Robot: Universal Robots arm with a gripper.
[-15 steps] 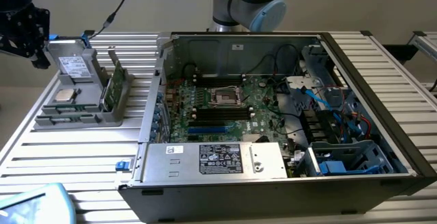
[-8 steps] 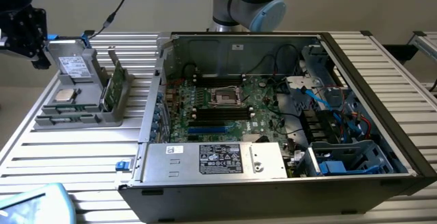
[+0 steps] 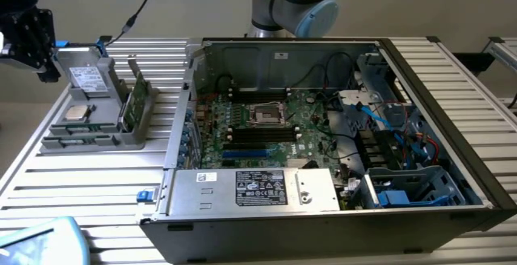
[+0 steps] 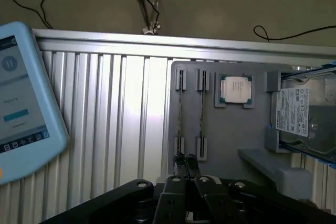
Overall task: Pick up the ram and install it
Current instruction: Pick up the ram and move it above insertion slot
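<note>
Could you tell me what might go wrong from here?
The gripper is shut high above the ram and a second board, standing edge-on close together in the grey tray. Lowered so, it may strike an edge or catch the wrong one. Cables loop over the motherboard and could snag the ram.

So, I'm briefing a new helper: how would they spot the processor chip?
Look at the grey tray on the slatted table, at the exterior view's left of the open case. The chip lies flat in it, next to the labelled drive. It is square and silver; the green boards beside it stand on edge.
</note>
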